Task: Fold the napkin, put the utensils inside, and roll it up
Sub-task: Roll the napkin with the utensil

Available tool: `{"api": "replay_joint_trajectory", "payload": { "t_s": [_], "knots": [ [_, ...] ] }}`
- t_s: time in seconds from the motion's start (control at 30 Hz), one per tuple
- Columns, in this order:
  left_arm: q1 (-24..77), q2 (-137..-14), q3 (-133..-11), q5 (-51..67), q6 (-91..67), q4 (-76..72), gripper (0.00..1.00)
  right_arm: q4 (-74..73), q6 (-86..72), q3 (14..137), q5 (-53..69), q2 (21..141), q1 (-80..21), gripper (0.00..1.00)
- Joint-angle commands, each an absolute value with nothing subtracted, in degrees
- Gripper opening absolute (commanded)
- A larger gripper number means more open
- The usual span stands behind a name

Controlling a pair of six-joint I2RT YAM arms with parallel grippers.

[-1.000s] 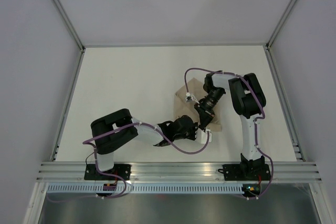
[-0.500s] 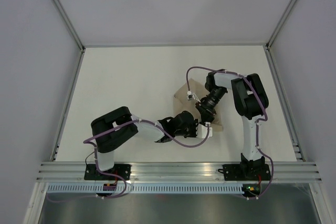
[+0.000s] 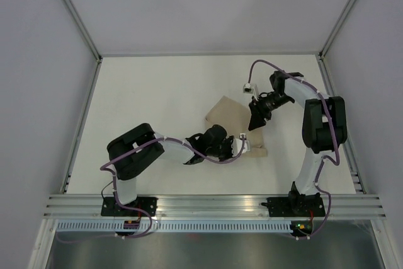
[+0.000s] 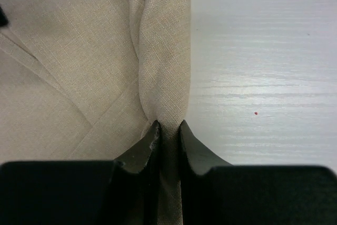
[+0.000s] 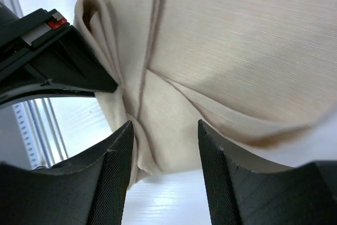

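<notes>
**Beige cloth on white, black fingers, purple cables**

The napkin (image 3: 228, 116) is plain beige-tan, with no print. The left wrist view shows a fine woven crosshatch on it. The table (image 3: 151, 99) is white, with faint pale grain streaks up close and one tiny red speck (image 4: 256, 113) at 3 o'clock in that view. The left gripper (image 4: 167, 130) and right gripper (image 5: 164, 130) are matte black. The right one's fingers (image 5: 113, 183) carry a fine mesh pattern. The left arm (image 3: 135, 152) and right arm (image 3: 321, 124) mix black and white, trailed by purple cables (image 3: 267, 62). The rail (image 3: 214, 206) at 6 o'clock is silver, and the walls (image 3: 201, 11) are pale grey.
</notes>
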State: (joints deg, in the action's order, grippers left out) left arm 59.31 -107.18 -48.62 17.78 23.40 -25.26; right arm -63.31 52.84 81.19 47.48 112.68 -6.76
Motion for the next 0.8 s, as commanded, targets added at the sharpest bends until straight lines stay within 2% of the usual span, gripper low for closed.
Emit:
{"api": "replay_joint_trajectory", "payload": {
  "t_s": [0.0,0.2,0.23,0.4,0.77],
  "knots": [
    [57.84,-110.21,-47.46,25.92,14.95,-18.72,0.02,-58.98,53.51,79.99,53.08,106.71,-3.17,0.58],
    [53.89,-112.93,-48.07,34.35,9.59,-19.34,0.02,-50.2,60.72,67.26,52.56,94.85,-1.23,0.6],
    [53.53,-113.29,-48.42,36.63,8.97,-18.81,0.02,-47.66,61.34,65.41,52.65,91.7,-1.32,0.63],
    [51.16,-116.36,-50.18,43.93,5.98,-17.32,0.02,-44.3,64.33,57.31,52.12,85.35,-2.54,0.65],
    [47.9,-120.76,-52.82,52.29,2.46,-15.47,0.02,-22.69,60.82,34.29,34.29,66.36,-20.82,0.71]
  ]
}}
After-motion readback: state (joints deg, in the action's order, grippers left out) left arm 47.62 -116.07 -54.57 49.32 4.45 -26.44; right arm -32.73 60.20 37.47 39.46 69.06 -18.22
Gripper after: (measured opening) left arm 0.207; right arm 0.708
